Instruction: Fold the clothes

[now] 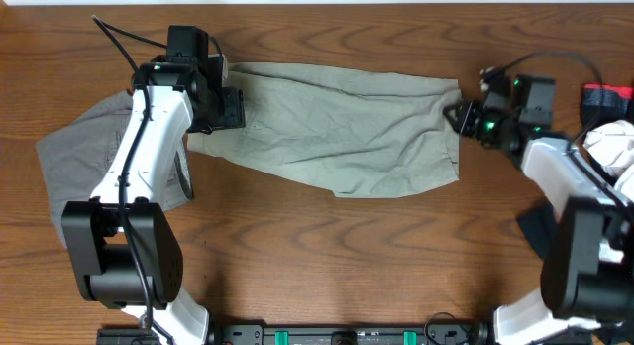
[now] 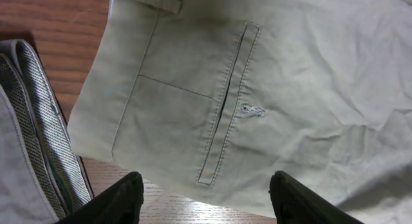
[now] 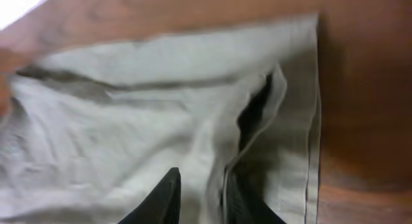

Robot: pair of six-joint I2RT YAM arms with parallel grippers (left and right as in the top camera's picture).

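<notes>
The khaki shorts (image 1: 337, 127) lie flat across the table's middle, waistband to the left and leg hems to the right. My left gripper (image 1: 226, 107) hovers open over the waistband end. In the left wrist view, its fingers (image 2: 206, 205) straddle the shorts' edge below a back pocket (image 2: 225, 102) and hold nothing. My right gripper (image 1: 462, 117) is at the leg hem. In the right wrist view, its fingers (image 3: 203, 201) are opening at a fold of the hem (image 3: 257, 121), one finger inside the leg opening. The grey shorts (image 1: 74, 157) lie at far left, partly under my left arm.
The grey shorts' mesh edge (image 2: 38, 121) lies just left of the khaki waistband. At the far right are a red and black object (image 1: 602, 95), a white cloth (image 1: 612, 142) and a dark blue piece (image 1: 535, 231). Bare wood table (image 1: 327, 246) lies in front.
</notes>
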